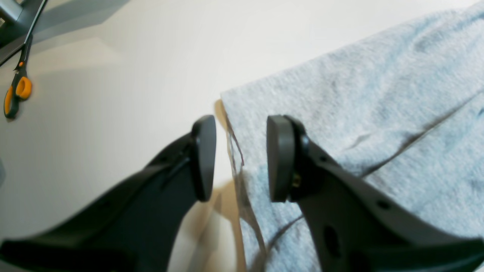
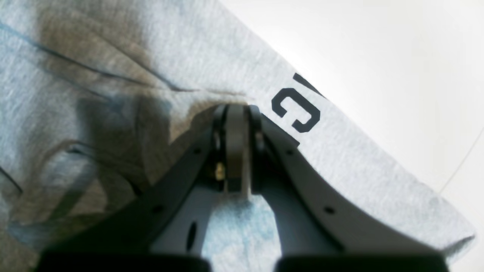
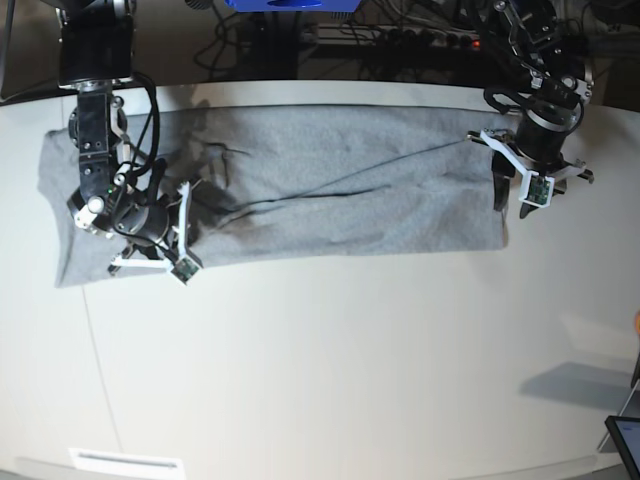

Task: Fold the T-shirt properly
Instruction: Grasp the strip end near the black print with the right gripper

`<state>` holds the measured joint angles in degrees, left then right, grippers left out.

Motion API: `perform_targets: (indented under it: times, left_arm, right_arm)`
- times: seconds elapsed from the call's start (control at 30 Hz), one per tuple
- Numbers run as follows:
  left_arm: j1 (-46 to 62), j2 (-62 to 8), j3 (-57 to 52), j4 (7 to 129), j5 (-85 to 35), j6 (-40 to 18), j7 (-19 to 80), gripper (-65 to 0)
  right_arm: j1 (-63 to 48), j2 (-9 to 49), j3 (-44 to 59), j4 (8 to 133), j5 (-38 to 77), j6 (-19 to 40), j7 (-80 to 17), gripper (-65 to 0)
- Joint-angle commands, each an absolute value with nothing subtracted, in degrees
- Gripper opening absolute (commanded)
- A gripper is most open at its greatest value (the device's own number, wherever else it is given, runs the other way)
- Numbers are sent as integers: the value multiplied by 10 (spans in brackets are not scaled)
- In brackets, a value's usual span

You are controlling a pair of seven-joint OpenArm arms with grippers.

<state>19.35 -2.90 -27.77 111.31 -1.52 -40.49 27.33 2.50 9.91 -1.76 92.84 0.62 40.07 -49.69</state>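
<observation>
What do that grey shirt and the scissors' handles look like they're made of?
The T-shirt looks like soft knit cotton or a blend: matte, flecked heather grey, creasing easily. The scissors are blurred; their orange and black handles look like smooth moulded plastic, though that is a guess.

Probably a robotics lab: a white worktable (image 3: pixel 330 380), tangled cables (image 3: pixel 400 40) at the far edge, scissors (image 1: pixel 17 90) lying about.
</observation>
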Motion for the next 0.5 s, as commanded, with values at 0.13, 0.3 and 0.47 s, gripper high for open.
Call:
perform_targets:
  times: [0.13,0.3,0.47]
  left_arm:
    - [190,-34,-280,1121,-22,-400,259,-425]
    - [190,-34,-280,1121,-21,-400,259,-425]
    - [190,-34,-280,1121,-19,-400,259,-425]
  right_arm:
    - [36,102,-13,953,10,400,-489,-650]
    - [45,101,-11,1004,12,400,-538,-560]
    - [83,101,27,1042,96,400,-662,-387]
